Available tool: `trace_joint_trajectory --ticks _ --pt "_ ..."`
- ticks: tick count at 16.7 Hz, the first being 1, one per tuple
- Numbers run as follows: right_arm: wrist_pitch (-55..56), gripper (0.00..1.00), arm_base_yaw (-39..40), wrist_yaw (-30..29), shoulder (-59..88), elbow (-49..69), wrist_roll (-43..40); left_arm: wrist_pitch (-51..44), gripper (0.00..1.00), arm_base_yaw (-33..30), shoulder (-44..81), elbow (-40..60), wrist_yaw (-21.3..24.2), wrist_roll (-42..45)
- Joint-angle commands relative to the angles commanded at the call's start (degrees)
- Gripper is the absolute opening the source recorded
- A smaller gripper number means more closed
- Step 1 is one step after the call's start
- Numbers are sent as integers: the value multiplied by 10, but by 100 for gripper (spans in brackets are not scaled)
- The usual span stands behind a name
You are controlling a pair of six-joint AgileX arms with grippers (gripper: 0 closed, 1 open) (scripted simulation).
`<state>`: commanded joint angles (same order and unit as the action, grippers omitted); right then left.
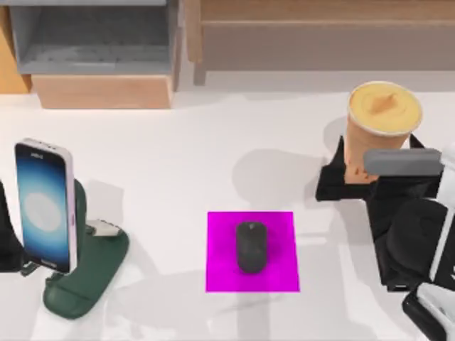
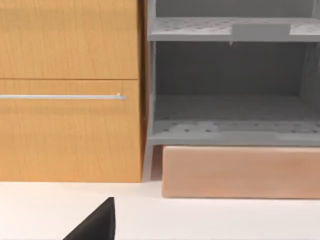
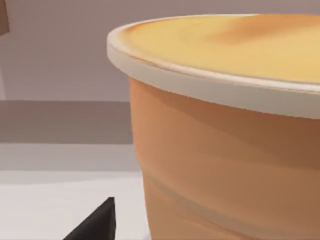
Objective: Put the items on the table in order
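The right gripper (image 1: 355,174) sits at the table's three o'clock edge, right up against the orange cup (image 1: 370,138). Black finger parts show on both flanks of the cup's lower body, one at its nine o'clock side and the arm's bulk at its five o'clock side, so the cup stands between them; whether the pads actually press its wall cannot be told. In the right wrist view the cup (image 3: 225,165) looms close, upright, its yellow lid (image 3: 235,45) seated flat on the rim, with a black fingertip (image 3: 95,222) just beside its base.

The smartphone (image 1: 44,206) stands tilted in the dark green stand (image 1: 85,273) at the nine o'clock side of the table (image 1: 192,163), screen glowing. The black mouse (image 1: 251,246) lies in the middle of the magenta pad (image 1: 220,273) at six o'clock, well apart from both cup and phone.

The left gripper (image 1: 7,241) is parked at the nine o'clock edge beside the phone; its finger state cannot be told. The left wrist view faces the wooden shelving (image 2: 70,90), whose grey compartments (image 2: 230,105) hold nothing.
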<state>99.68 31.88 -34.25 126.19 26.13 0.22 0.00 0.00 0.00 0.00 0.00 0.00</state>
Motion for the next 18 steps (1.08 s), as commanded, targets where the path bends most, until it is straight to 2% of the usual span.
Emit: trace_joint_trajectory --ticks 10,18 --pt "-37 100 -24 24 3 40 0 0 100 0 0 0 0 0" --pt "-37 40 -24 24 3 40 0 0 100 0 0 0 0 0"
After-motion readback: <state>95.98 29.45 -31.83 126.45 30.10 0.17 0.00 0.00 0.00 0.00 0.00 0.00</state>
